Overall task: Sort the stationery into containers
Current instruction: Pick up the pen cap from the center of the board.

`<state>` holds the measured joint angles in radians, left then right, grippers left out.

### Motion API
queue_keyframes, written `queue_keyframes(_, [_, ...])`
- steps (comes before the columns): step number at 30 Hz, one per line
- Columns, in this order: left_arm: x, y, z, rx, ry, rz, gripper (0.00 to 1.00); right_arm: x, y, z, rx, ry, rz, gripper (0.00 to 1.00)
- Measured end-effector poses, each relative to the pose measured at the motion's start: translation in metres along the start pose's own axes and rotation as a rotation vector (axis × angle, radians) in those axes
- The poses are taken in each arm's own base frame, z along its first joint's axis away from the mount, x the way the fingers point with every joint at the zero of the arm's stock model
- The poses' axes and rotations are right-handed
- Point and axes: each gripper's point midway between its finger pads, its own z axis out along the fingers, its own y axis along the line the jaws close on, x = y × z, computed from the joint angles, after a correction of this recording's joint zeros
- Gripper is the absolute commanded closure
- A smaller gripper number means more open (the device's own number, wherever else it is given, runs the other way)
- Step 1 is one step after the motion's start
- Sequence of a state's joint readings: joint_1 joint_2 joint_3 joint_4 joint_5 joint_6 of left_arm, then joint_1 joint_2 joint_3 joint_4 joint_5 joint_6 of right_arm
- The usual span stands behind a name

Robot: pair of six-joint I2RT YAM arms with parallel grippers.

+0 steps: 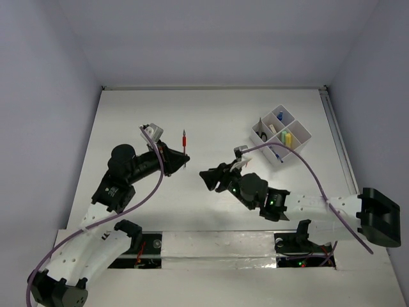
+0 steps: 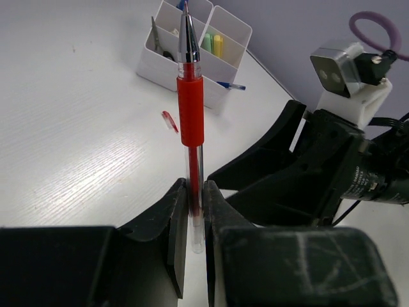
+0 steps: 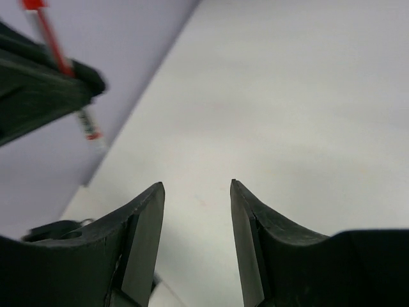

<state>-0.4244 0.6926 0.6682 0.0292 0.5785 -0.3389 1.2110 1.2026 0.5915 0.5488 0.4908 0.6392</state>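
Left fingers [image 2: 174, 236] are pinched shut on the clear rear end of a red pen [image 2: 190, 109]. It's held off the surface [image 1: 211, 115], tip pointing away, prob. so it can drop tip-first into a slot. Right fingers [image 3: 144, 236] are abt half open w/ nothing between them, beside the pen. White organizer tray [image 1: 303, 132] sits far right, well apart, w/ some items inside.

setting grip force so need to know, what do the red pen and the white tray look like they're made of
The pen has a clear, glossy plastic barrel, the red ink tube showing through; its red sleeve looks like matte rubber, maybe soft plastic; the tip section shines like metal. The tray looks like white plastic: thin, smooth walls with a faint sheen.
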Motion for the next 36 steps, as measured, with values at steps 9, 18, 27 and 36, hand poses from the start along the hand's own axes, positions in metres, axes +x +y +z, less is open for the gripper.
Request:
queue_keyframes(9, [-0.002, 0.004, -0.004, -0.034, -0.015, 0.023, 1.0, -0.035, -0.136, 0.002, 0.602, 0.105, -0.181, 0.54])
queue_keyframes(18, [0.0, 0.006, -0.004, -0.039, -0.006, 0.019, 1.0, -0.013, -0.258, -0.011, 0.954, 0.322, -0.242, 0.52])
queue_keyframes(27, [0.005, 0.01, 0.0, -0.047, 0.017, 0.005, 1.0, -0.011, -0.288, 0.011, 0.982, 0.375, -0.21, 0.53])
queue_keyframes(36, [0.007, 0.011, 0.001, -0.05, 0.024, 0.001, 1.0, 0.006, -0.309, 0.008, 1.018, 0.433, -0.205, 0.6])
